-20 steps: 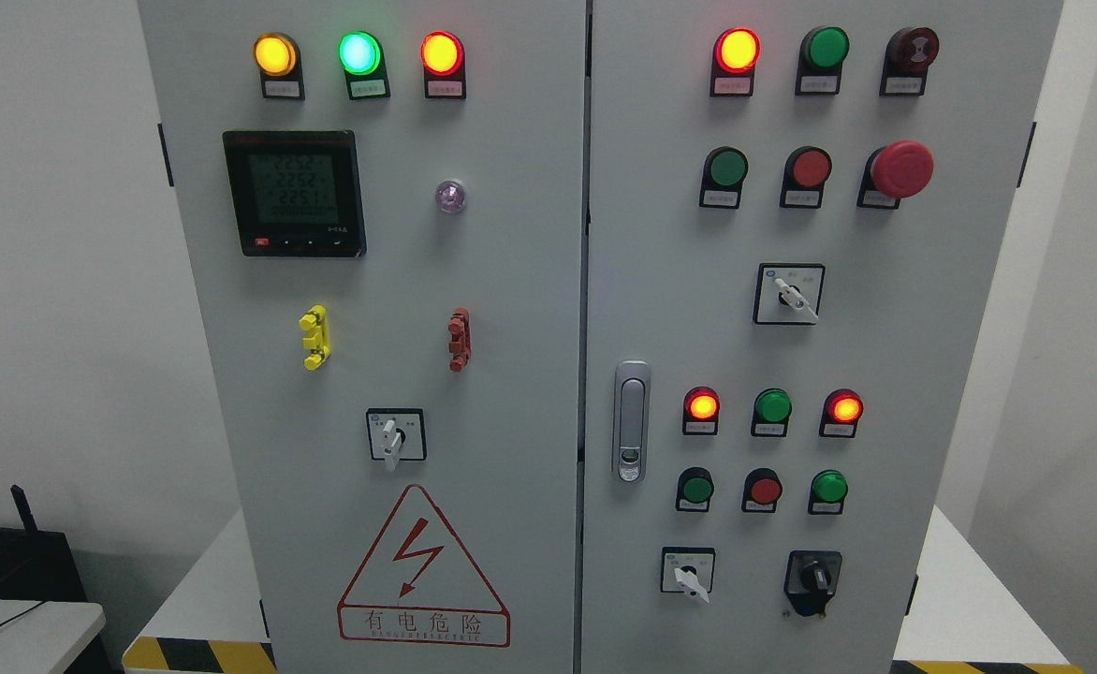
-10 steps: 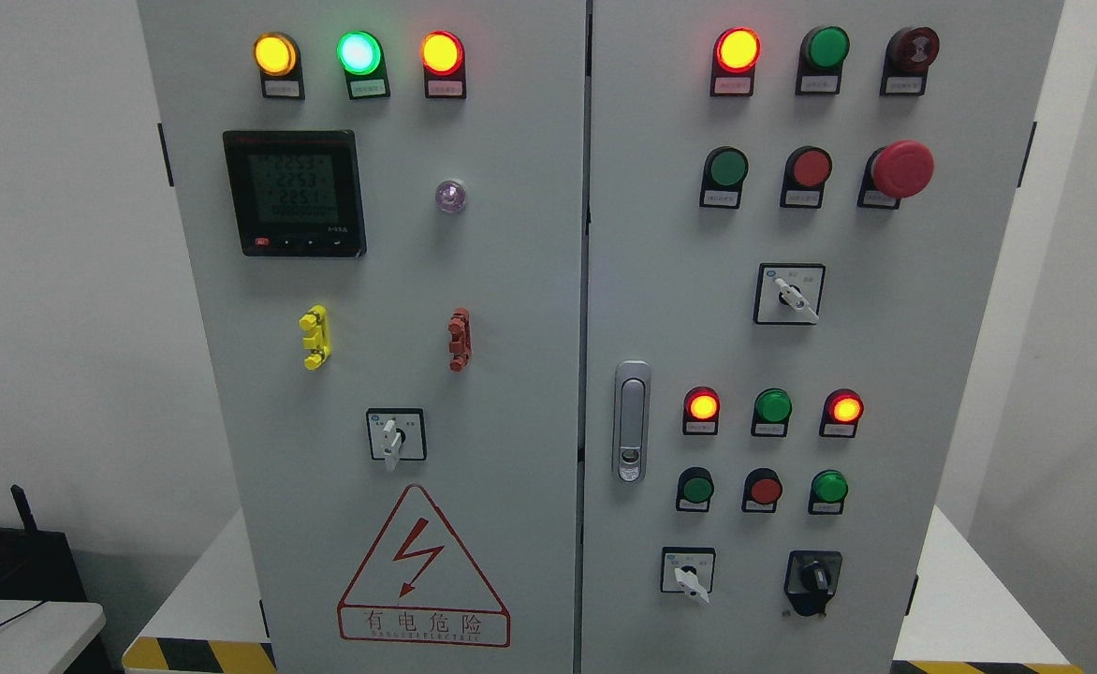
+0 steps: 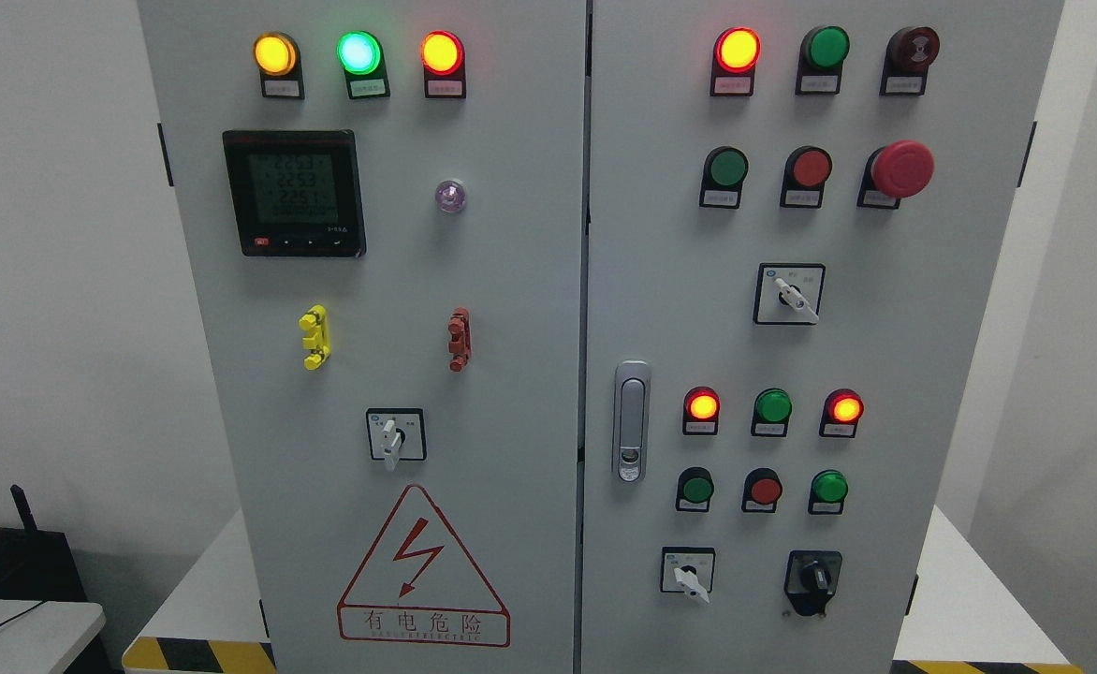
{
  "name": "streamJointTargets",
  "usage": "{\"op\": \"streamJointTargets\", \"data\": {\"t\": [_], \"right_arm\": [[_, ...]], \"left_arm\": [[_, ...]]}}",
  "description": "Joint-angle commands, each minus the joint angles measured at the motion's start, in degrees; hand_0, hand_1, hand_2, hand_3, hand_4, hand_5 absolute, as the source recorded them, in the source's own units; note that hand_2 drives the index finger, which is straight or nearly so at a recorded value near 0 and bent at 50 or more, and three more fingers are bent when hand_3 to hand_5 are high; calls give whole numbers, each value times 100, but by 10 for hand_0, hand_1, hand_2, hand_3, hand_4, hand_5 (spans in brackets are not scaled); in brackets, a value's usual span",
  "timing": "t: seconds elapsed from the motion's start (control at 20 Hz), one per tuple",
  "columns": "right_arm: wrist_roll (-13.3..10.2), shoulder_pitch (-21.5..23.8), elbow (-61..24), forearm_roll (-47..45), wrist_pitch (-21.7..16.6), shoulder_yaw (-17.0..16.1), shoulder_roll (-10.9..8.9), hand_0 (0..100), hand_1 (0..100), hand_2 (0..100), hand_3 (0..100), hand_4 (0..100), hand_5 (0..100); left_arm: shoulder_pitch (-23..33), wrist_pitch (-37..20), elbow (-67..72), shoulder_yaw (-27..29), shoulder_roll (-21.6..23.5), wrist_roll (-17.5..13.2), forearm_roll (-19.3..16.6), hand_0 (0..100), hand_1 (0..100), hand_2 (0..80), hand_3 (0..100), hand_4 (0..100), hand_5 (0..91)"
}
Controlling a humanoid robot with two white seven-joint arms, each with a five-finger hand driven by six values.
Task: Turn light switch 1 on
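White walls frame a grey two-door cabinet (image 3: 511, 374), its top and bottom cut off. Button labels are too tiny to read, so which one is light switch 1, can't tell; neither hand's in shot.

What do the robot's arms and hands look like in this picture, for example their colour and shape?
Neither arm nor hand shows in the head view, so their look cannot be described. The grey cabinet with its lamps and switches is in view.

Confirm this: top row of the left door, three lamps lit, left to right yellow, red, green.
Not quite. The head view shows the order as yellow lamp, green lamp, red lamp. All three are lit, in the left door's top row.
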Motion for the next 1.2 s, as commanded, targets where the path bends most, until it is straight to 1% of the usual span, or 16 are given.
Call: {"op": "streamJointTargets", "data": {"t": [0.0, 0.15, 0.25, 0.3, 0.35, 0.4, 0.45, 0.65, 0.85, 0.9, 1.05, 1.15], "right_arm": [[-2, 0, -1, -150, 1, 114, 0, 120, 389, 0, 0, 0, 0], [-2, 0, -1, -150, 1, 114, 0, 120, 389, 0, 0, 0, 0], [-2, 0, -1, -150, 1, 114, 0, 120, 389, 0, 0, 0, 0], [-2, 0, -1, -150, 1, 114, 0, 120, 389, 0, 0, 0, 0], [-2, 0, -1, -150, 1, 114, 0, 120, 389, 0, 0, 0, 0], [-2, 0, -1, -150, 1, 114, 0, 120, 389, 0, 0, 0, 0], [-2, 0, -1, -150, 1, 114, 0, 120, 389, 0, 0, 0, 0], [-2, 0, -1, -150, 1, 114, 0, 120, 389, 0, 0, 0, 0], [-2, 0, -1, -150, 1, 114, 0, 120, 389, 0, 0, 0, 0], [-2, 0, -1, -150, 1, 114, 0, 120, 389, 0, 0, 0, 0], [-2, 0, -1, -150, 1, 114, 0, 120, 389, 0, 0, 0, 0], [-2, 0, -1, -150, 1, 114, 0, 120, 389, 0, 0, 0, 0]], "left_arm": [[-183, 60, -641, -987, 172, 400, 88, 243, 263, 311, 595, 676, 521], [-288, 60, -712, -1268, 163, 453, 88, 251, 279, 326, 610, 681, 524], [-393, 77, -730, -1479, 198, 611, 88, 256, 288, 327, 612, 681, 526], [-446, 103, -739, -1576, 268, 638, 88, 259, 298, 328, 610, 682, 539], [-499, 191, -773, -1690, 286, 664, 88, 261, 318, 330, 612, 690, 574], [-534, 322, -817, -1787, 295, 708, 88, 261, 321, 332, 614, 694, 581], [-561, 437, -896, -1849, 295, 760, 88, 260, 329, 338, 625, 709, 610], [-762, 666, -1028, -2288, 286, 1129, 88, 251, 350, 368, 669, 775, 687], [-930, 982, -1266, -2569, 286, 1183, 88, 246, 357, 384, 685, 789, 717], [-956, 1044, -1344, -2657, 286, 1261, 88, 244, 359, 386, 687, 793, 720], [-983, 1175, -1573, -3008, 286, 1788, 80, 237, 374, 397, 694, 802, 732], [-1018, 1246, -1670, -3237, 277, 2026, 80, 233, 385, 404, 702, 809, 747]]}}
